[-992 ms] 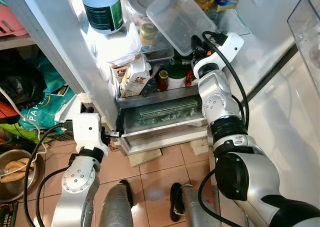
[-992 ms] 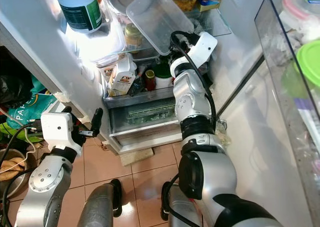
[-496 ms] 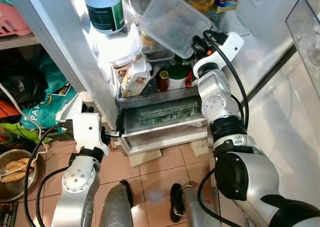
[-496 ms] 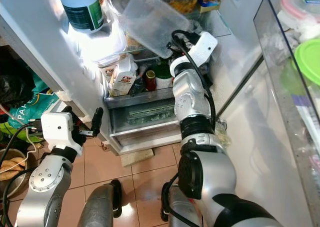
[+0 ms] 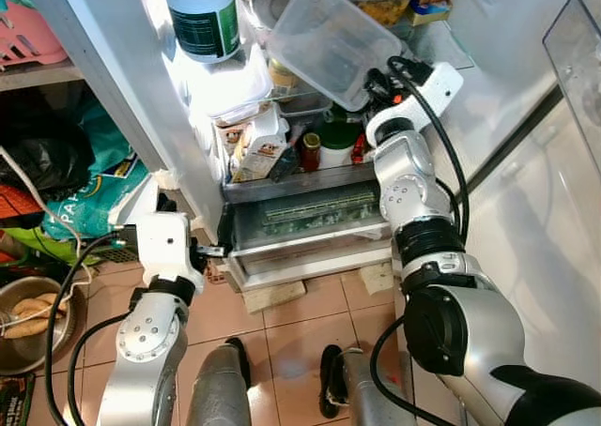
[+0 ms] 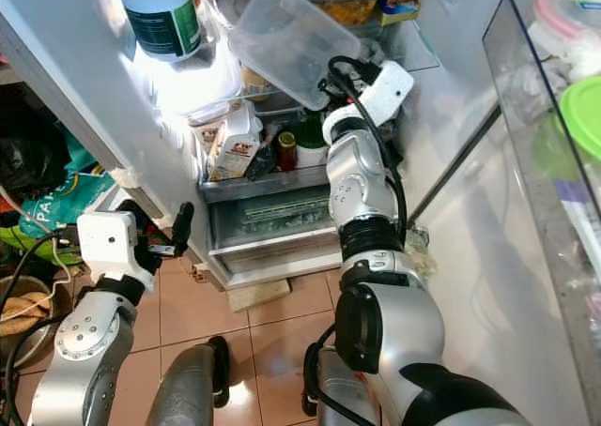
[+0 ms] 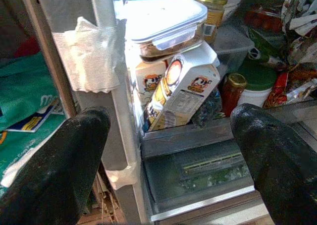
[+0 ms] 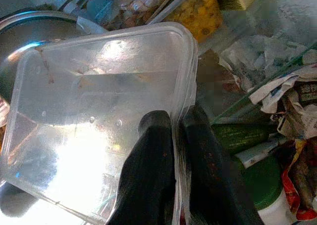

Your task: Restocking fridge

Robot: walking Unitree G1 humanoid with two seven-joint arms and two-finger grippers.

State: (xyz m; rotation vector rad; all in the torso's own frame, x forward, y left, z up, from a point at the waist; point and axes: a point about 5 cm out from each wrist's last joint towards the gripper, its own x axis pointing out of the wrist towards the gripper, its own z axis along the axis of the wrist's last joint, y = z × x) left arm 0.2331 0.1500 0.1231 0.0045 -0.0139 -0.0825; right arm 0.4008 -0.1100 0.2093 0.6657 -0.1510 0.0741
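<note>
Right wrist view: I note the right tool (image 8: 176,136) clamped on the rim of a clear plastic container (image 8: 99,116), tilted at the open fridge's (image 5: 141,98) upper shelves. Left tool (image 7: 168,136) hangs wide open, empty.

Home kitchen: open stocked fridge (image 5: 282,210), milk carton (image 7: 181,93), tiled floor (image 5: 300,323), bags (image 5: 89,196) beside.
</note>
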